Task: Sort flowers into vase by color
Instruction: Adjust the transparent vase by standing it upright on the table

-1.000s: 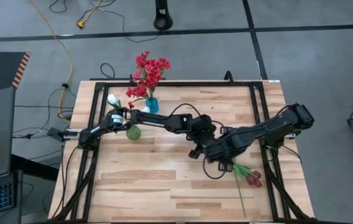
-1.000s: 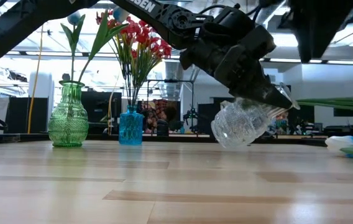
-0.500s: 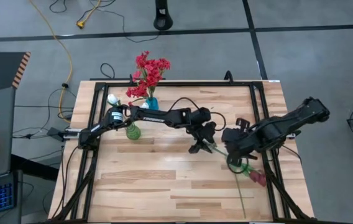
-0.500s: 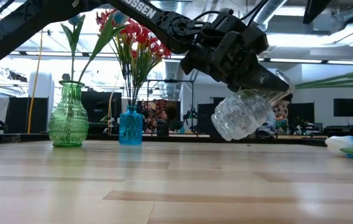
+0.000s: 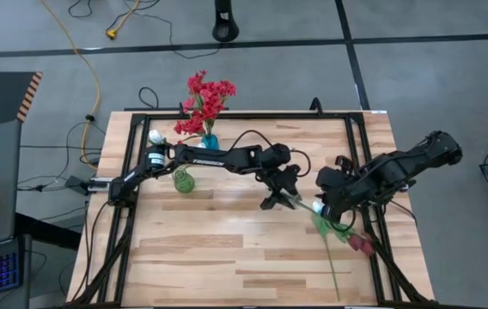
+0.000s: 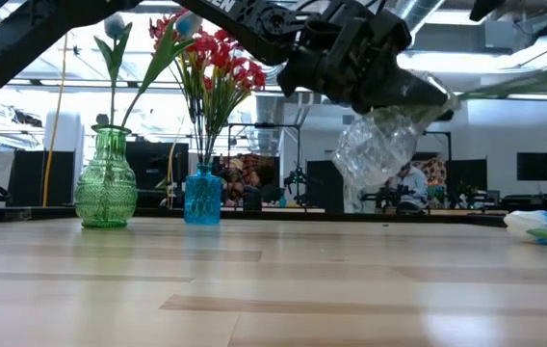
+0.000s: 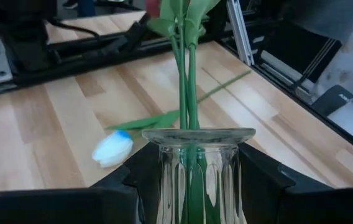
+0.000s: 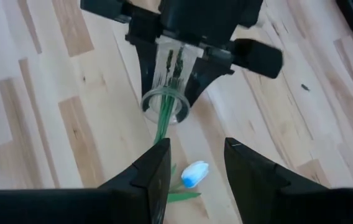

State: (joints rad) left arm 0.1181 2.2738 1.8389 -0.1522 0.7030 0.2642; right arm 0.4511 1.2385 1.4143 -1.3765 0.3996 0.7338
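On the near side of the worktop (image 5: 210, 257), the maroon tulips (image 5: 361, 245) hang off the end of long green stems (image 7: 184, 81). The stems run back into a clear vase (image 6: 377, 149). The left end effector (image 5: 283, 196) is clamped on this vase, holding it tilted and clear of the wood at mid-worktop. The right end effector (image 8: 196, 150) faces the vase mouth from close by, its fingers apart with nothing visible between them. A white tulip (image 7: 112, 148) lies on the boards below it. Farther back, on the left, stands a green vase (image 6: 106, 183) with two pale tulips (image 6: 115, 26). Beyond it, a blue vase (image 6: 203, 198) holds the red flowers (image 6: 218, 53).
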